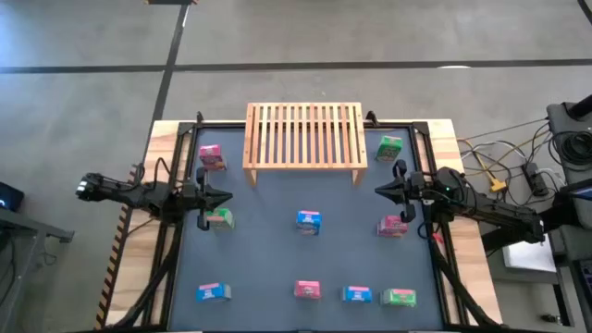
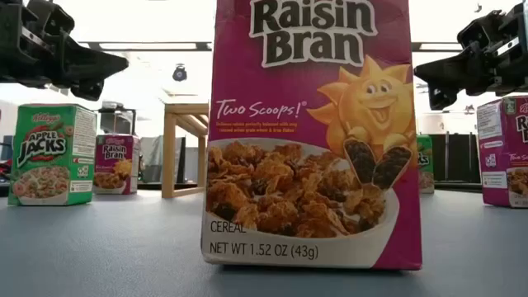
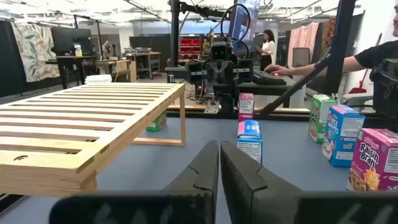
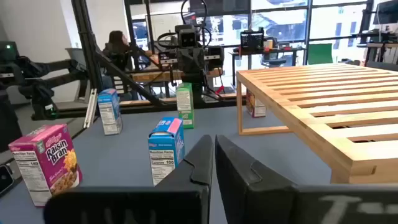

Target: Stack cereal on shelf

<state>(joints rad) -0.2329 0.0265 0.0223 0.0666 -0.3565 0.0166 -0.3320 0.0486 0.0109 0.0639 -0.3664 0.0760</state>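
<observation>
The shelf [image 1: 304, 136], a light wooden slatted rack, stands on its short legs at the table's far middle. Small cereal boxes stand scattered on the dark mat: a pink one [image 1: 212, 156] and a green one [image 1: 389, 147] beside the shelf, green [image 1: 220, 218], blue [image 1: 309, 221] and pink [image 1: 392, 226] across the middle, and several along the near edge. My left gripper [image 1: 227, 196] hovers shut at mid-left, above the green box. My right gripper [image 1: 379, 190] hovers shut at mid-right. Their tips point at each other and neither holds anything.
A pink Raisin Bran box [image 2: 309, 132] stands close to the low camera and hides much of the table behind it. Cables and equipment [image 1: 518, 176] lie past the right edge. People stand at desks in the room beyond [image 3: 267, 43].
</observation>
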